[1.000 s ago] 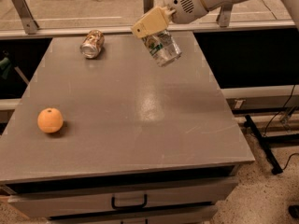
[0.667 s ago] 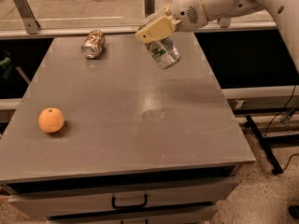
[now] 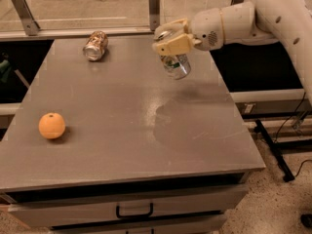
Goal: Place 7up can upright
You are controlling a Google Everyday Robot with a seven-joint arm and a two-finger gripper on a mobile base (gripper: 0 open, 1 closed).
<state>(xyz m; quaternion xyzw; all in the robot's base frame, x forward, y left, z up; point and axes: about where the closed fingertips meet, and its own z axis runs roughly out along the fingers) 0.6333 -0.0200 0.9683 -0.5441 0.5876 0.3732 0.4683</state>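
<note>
grey table (image 3: 122,130) out front, a glass partition with metal posts running along behind it, and a drawer with a dark handle (image 3: 134,211) below the front edge. count on the table: one gold-tan can (image 3: 95,45) lying on its side near the back edge, and that's our landmark. one orange (image 3: 51,125) sits well in front of that can and a little to its left, well apart from it. now the action: one white arm (image 3: 253,18) reaches in from the right, and the gripper (image 3: 165,40) is up in the air to the right of the gold-tan can, at about the same depth. its tan fingers are pinching the 7up can (image 3: 176,65), the only one of its kind here. that can hangs tilted under the gripper, clear of the table, with its shadow on the surface below it. two cans in all, one fruit.
</note>
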